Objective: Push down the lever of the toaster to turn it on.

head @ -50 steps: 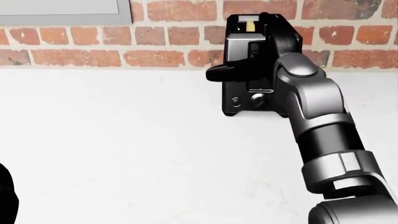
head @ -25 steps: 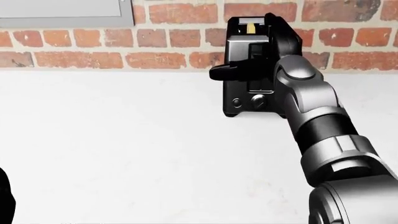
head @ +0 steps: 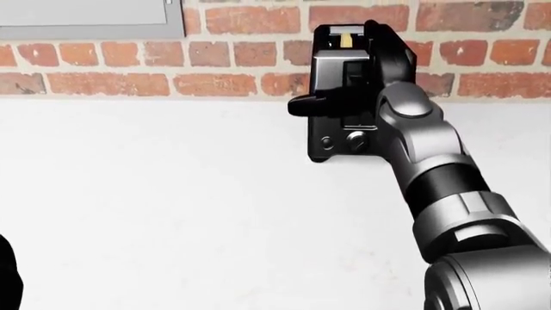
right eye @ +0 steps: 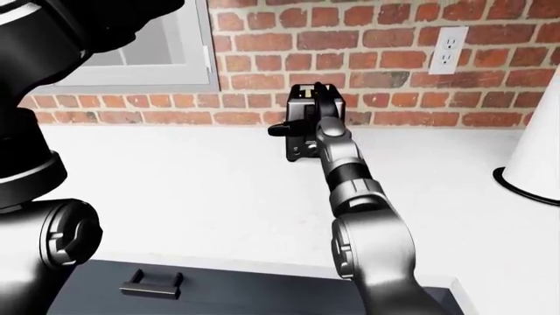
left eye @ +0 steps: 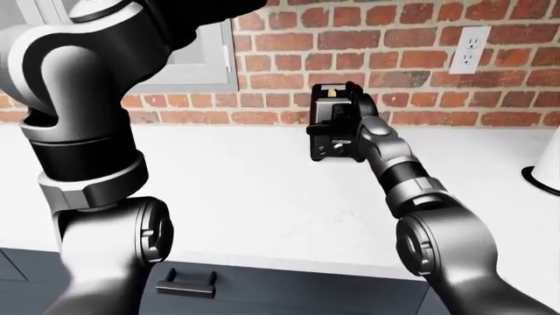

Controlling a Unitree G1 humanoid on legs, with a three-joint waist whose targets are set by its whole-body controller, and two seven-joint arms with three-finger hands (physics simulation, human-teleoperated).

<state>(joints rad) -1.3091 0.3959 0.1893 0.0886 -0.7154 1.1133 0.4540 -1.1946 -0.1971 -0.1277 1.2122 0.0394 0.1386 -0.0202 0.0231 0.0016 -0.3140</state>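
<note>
A black toaster (head: 331,68) stands on the white counter against the brick wall, with a slice of bread (head: 345,37) showing in its top slot. My right hand (head: 343,100) lies flat against the toaster's face, above the two round knobs (head: 354,137). One dark finger (head: 303,103) sticks out past the toaster's left side. The hand covers the lever. My left arm (left eye: 83,131) is raised at the left of the left-eye view. Its dark hand (left eye: 197,16) is cut off by the top edge.
The white counter (head: 172,194) spreads left of the toaster. A grey window frame (head: 86,22) sits at the upper left and a wall outlet (left eye: 468,49) at the upper right. A white rounded object (right eye: 536,154) stands at the far right. A drawer handle (left eye: 186,283) shows below the counter edge.
My right forearm has shifted slightly while the hand stays on the toaster's face. The bread sits at the same height in the slot.
</note>
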